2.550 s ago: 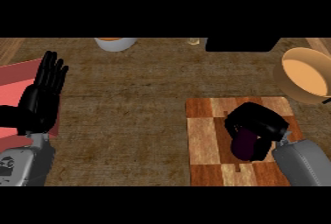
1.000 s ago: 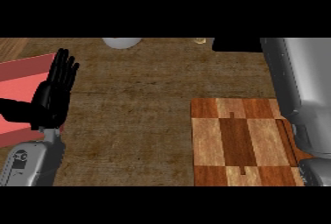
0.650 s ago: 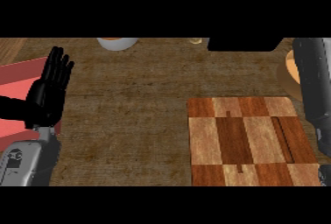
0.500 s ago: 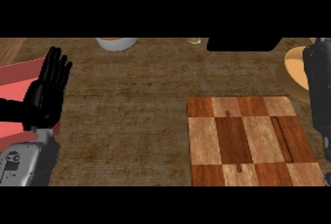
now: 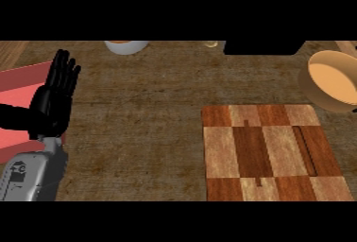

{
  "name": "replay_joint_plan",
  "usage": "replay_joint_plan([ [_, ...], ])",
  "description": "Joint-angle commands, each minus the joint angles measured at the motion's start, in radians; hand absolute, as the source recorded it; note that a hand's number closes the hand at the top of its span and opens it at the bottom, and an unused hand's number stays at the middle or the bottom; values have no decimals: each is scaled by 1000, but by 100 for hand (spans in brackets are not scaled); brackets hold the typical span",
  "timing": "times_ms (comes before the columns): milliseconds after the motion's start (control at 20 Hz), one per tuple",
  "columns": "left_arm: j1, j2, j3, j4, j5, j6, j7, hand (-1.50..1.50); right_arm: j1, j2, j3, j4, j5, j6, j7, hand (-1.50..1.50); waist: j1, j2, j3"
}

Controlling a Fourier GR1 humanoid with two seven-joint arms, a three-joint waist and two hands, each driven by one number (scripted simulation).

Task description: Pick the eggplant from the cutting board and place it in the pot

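The wooden cutting board lies at the lower right with nothing on it. The tan pot stands at the right edge, partly cut off; the part of its inside that shows is bare. No eggplant shows anywhere. My left hand rests at the left, open, fingers straight and pointing up. My right hand and forearm are out of the view.
A red object lies under and beside my left hand at the left edge. A white bowl, a small pale item and a black object sit along the far edge of the brown counter.
Earlier my right hand was shut on the eggplant on the board. It lifted away, the forearm swung along the right edge, and now it is out of view. The left hand stayed put.
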Motion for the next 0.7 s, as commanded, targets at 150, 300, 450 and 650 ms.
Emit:
replay_joint_plan([
  [150,34,7,22,16,21,-50,-48,0,4,-73,-57,228,-66,-113,-105,150,12,4,0],
  [300,8,20,28,-4,30,-44,23,0,16,-51,-93,268,-136,-66,-120,150,9,2,0],
  [450,32,19,29,-9,24,-47,-13,0,38,-60,-232,317,-299,-105,-202,-150,12,5,3],
  [650,-14,30,45,56,37,-75,-24,0,-13,-48,-208,413,-338,-84,-309,-150,16,7,1],
])
